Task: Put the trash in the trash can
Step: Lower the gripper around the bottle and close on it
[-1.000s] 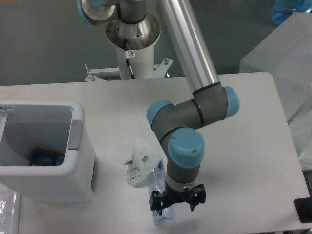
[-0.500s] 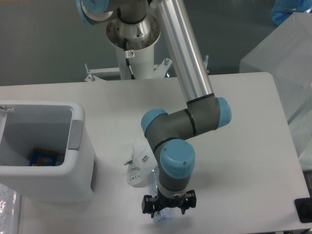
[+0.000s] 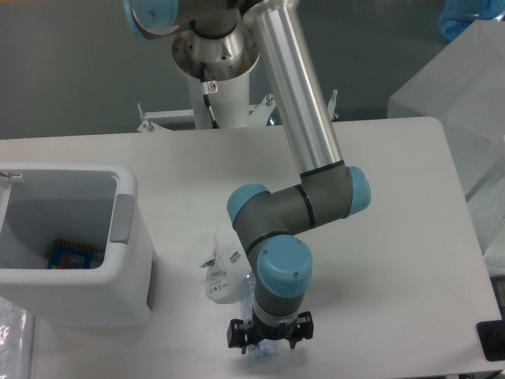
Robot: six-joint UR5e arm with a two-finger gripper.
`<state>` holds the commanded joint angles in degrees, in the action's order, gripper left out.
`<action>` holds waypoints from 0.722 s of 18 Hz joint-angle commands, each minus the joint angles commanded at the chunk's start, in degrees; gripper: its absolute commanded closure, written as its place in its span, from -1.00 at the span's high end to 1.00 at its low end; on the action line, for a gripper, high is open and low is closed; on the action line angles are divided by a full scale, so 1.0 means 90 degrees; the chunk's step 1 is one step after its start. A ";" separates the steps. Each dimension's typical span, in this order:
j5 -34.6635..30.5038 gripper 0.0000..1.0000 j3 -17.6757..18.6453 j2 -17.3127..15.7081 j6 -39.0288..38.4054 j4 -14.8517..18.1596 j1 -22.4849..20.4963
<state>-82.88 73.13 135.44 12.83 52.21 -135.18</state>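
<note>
No writing can be read anywhere: the crumpled wrapper (image 3: 224, 264) carries small green-black print, too small to make out. It lies on the white table (image 3: 394, 237), just left of the arm's wrist. The crushed bottle (image 3: 254, 316) lies beside it, its long axis running roughly toward the near table edge, mostly hidden under the wrist. The gripper (image 3: 267, 343) is down over the bottle's near end, fingers astride it; they are wide open and do not pinch it. The trash can (image 3: 130, 260) stands well left, something blue and orange inside
</note>
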 joint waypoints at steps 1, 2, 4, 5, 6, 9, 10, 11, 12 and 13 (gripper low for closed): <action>0.0000 1.00 -0.0010 0.0029 0.0000 0.0000 0.0000; -0.0010 1.00 -0.0010 0.0039 0.0000 0.0000 0.0000; -0.0020 1.00 0.0019 0.0039 0.0000 0.0000 0.0000; -0.0020 1.00 0.0019 0.0039 0.0000 0.0000 0.0000; -0.0020 1.00 0.0010 0.0049 0.0000 0.0000 0.0000; -0.0020 0.88 0.0010 0.0039 0.0000 0.0000 0.0000; -0.0020 0.81 0.0019 0.0039 0.0000 0.0000 0.0000; -0.0020 0.76 0.0029 0.0039 0.0000 0.0000 0.0000; -0.0029 0.70 0.0029 0.0039 0.0000 0.0000 0.0000; -0.0049 0.68 0.0029 0.0039 0.0000 0.0000 0.0000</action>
<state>-83.32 73.39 135.79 12.83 52.21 -135.18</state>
